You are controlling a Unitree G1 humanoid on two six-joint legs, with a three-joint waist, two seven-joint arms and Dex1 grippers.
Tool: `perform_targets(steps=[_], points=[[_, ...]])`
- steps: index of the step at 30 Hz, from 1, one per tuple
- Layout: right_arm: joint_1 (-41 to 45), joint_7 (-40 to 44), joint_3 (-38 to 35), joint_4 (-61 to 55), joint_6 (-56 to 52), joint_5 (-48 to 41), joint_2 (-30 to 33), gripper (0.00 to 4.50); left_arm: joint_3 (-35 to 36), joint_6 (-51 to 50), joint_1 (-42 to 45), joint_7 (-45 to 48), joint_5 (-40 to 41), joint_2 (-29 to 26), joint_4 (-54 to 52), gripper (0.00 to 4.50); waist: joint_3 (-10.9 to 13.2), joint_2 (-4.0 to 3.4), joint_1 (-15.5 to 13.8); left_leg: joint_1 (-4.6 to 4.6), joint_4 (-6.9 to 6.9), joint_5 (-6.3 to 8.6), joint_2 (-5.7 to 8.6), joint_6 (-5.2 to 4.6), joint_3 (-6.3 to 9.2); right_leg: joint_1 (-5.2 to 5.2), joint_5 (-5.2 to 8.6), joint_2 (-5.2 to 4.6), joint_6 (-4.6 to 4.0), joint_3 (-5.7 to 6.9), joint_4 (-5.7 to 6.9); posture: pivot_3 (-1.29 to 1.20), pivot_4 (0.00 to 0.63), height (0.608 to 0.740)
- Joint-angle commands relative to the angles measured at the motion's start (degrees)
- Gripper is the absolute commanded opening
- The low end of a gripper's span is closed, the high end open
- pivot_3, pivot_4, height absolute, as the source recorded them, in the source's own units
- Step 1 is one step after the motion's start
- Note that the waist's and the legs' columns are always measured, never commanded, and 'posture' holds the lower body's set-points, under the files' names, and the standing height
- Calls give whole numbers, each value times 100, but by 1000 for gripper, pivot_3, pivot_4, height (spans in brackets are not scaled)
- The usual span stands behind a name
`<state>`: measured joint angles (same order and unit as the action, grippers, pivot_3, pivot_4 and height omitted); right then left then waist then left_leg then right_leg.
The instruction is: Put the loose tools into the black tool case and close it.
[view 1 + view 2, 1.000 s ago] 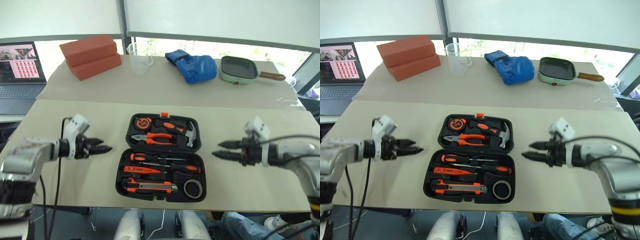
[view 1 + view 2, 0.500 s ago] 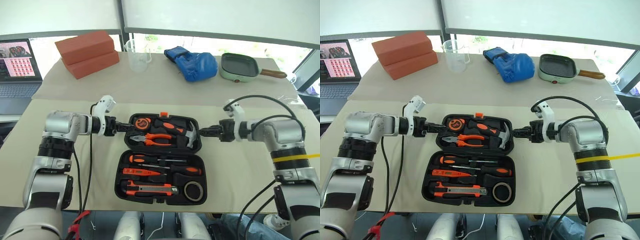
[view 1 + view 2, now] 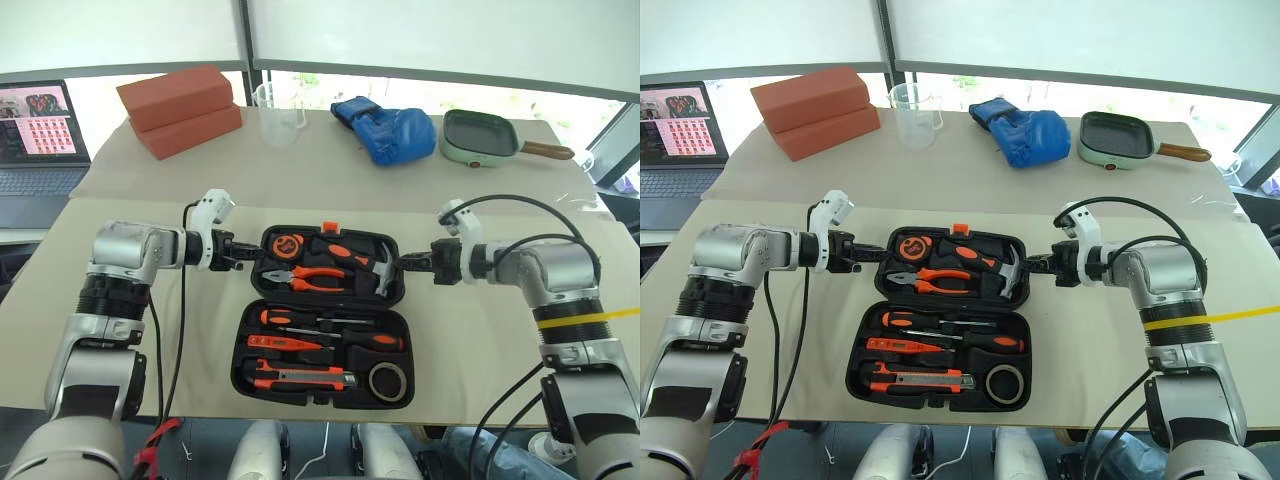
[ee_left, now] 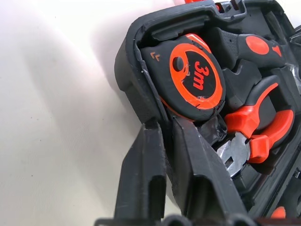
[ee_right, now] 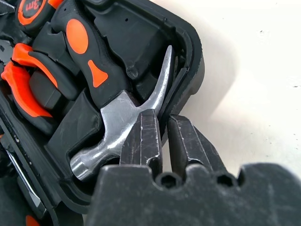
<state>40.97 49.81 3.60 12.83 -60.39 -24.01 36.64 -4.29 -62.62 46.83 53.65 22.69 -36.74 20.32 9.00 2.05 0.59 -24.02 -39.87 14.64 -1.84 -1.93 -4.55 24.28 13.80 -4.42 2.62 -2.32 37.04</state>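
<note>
The black tool case (image 3: 243, 345) lies open flat on the near table, its orange latch (image 3: 329, 229) at the far edge. In the near half lie the utility knife (image 3: 300, 377), two screwdrivers (image 3: 318, 320), the small tester (image 3: 285, 341) and the tape roll (image 3: 386, 380). The far half holds the tape measure (image 4: 195, 77), pliers (image 3: 312, 277) and hammer (image 5: 117, 117). My left gripper (image 3: 250, 262) is shut on the far half's left rim, one finger (image 4: 146, 174) outside the wall. My right gripper (image 3: 405, 263) is shut on the right rim beside the hammer head.
On the far table stand two red bricks (image 3: 180, 110), a clear measuring cup (image 3: 281, 112), a blue glove (image 3: 392, 130) and a green pan (image 3: 478, 138). A laptop (image 3: 40, 135) sits at far left. The case's near edge is close to the table's front edge.
Both arms swung in from wide on either side to the far half's two ends. In the last half second both grippers closed on its rim.
</note>
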Motion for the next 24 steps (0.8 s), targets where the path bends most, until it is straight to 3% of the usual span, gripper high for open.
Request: perform_targets(steps=[1, 8, 12, 17, 21, 24], points=[[-76, 7, -83, -381, -59, -111, 12, 5, -4, -123, -214, 83, 167, 18, -457, 10, 0, 0, 5, -1, 0, 0, 0, 0, 1, 0, 0, 0, 0, 0, 1, 0, 150, 738], [-95, -407, -814, -1405, 268, -402, -224, 5, 598, 599, -796, -42, 307, 83, -1806, 10, 1, 0, 11, -21, 2, 1, -3, -1, 3, 22, 0, -1, 0, -2, -3, 0, 150, 738], [-230, -763, -891, -1855, 1224, 58, -198, 5, 981, 1381, -849, -437, 268, 392, -2258, 10, 3, 0, -61, -28, 1, 1, -2, 0, 4, 27, -2, -9, 2, 0, -1, 0, 150, 738], [-564, -1132, -910, -2099, 2200, 545, -199, 5, 729, 3057, -1051, -898, -541, 599, -2500, 10, 3, 0, -120, -29, -1, 1, 5, -1, -2, 25, -6, -8, 6, -1, -7, 0, 150, 738], [-1213, -1160, -741, -2472, 3290, 1006, -132, 5, 904, 3764, -1008, -1701, -919, 984, -2231, 10, 3, 1, -127, -35, -1, 1, 5, -2, -5, 25, -6, -7, 6, 1, -13, 0, 150, 738], [-1859, -1287, -662, -2712, 3938, 1324, -191, 5, 793, 4307, -1446, -1848, -1209, 1008, -2338, 10, 3, 0, -102, -35, 0, 2, 2, -3, -3, 27, -7, -5, 7, 0, -18, 0, 150, 738]])
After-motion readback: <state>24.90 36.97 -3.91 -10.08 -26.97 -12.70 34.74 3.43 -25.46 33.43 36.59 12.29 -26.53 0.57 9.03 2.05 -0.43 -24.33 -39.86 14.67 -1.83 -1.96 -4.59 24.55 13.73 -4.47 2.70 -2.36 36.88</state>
